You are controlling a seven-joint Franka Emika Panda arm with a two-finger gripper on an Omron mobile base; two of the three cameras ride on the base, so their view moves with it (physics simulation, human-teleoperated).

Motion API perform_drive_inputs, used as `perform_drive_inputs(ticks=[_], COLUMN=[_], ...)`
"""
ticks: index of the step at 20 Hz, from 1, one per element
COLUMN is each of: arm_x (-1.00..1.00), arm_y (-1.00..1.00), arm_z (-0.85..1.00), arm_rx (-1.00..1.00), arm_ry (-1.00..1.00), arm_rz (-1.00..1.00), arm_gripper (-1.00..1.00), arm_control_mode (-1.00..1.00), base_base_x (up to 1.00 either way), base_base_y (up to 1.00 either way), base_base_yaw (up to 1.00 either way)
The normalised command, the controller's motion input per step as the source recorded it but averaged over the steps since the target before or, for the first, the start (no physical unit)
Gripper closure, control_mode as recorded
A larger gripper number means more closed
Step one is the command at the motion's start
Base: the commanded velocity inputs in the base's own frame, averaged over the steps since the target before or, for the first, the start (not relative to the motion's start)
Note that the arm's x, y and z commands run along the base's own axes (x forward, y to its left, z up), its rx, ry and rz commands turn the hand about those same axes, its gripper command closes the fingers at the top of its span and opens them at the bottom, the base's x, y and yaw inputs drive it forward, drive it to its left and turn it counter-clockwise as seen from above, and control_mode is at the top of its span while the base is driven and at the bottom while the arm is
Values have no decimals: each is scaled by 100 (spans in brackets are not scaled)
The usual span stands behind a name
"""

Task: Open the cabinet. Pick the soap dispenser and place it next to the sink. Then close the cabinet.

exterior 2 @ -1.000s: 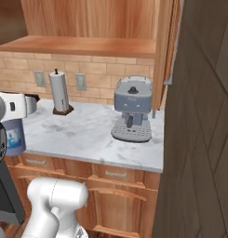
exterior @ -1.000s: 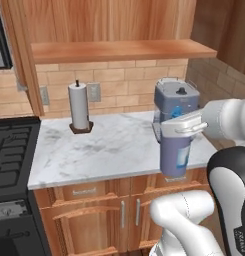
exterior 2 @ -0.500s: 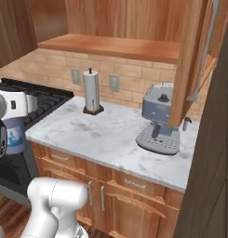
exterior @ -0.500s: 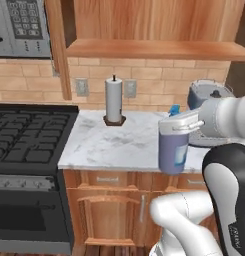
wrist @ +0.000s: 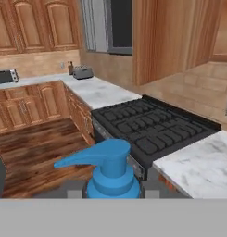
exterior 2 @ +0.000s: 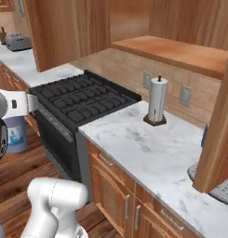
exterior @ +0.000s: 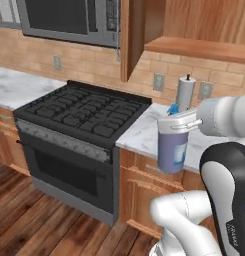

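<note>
My gripper (exterior: 177,123) is shut on the blue collar of the soap dispenser (exterior: 172,150), a lavender bottle with a pale blue label, held upright in the air in front of the counter edge. In the right base view the soap dispenser (exterior 2: 15,135) hangs at the far left under the gripper (exterior 2: 21,104). The hand view looks down on its blue pump top (wrist: 108,170). The cabinet (exterior: 204,48) stands open, with its door (exterior: 132,36) swung out beside the microwave and its shelf floor bare. The sink is out of view.
A black stove (exterior: 84,111) with an oven below sits left of the marble counter (exterior 2: 152,144). A microwave (exterior: 69,20) hangs above it. A paper towel roll (exterior 2: 157,101) stands by the wall. The second open cabinet door (exterior 2: 218,130) juts over the counter, above the coffee machine (exterior 2: 213,186).
The whole picture has shifted: the base has turned to the left and the stove and microwave have come into view. The soap dispenser stays in my gripper.
</note>
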Motion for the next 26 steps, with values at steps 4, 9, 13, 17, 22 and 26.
perform_drive_inputs(ticks=[4, 9, 13, 17, 22, 26], arm_x=[0, 0, 0, 0, 0, 0], arm_y=[0, 0, 0, 0, 0, 0], arm_z=[0, 0, 0, 0, 0, 0], arm_rx=[0, 0, 0, 0, 0, 0], arm_ry=[0, 0, 0, 0, 0, 0], arm_rz=[0, 0, 0, 0, 0, 0], arm_gripper=[100, 100, 100, 100, 100, 100], arm_control_mode=[100, 100, 100, 100, 100, 100], base_base_x=[0, 2, 3, 4, 13, 19], base_base_y=[-7, -6, -5, -7, -6, -5], base_base_yaw=[78, 76, 75, 76, 66, 58])
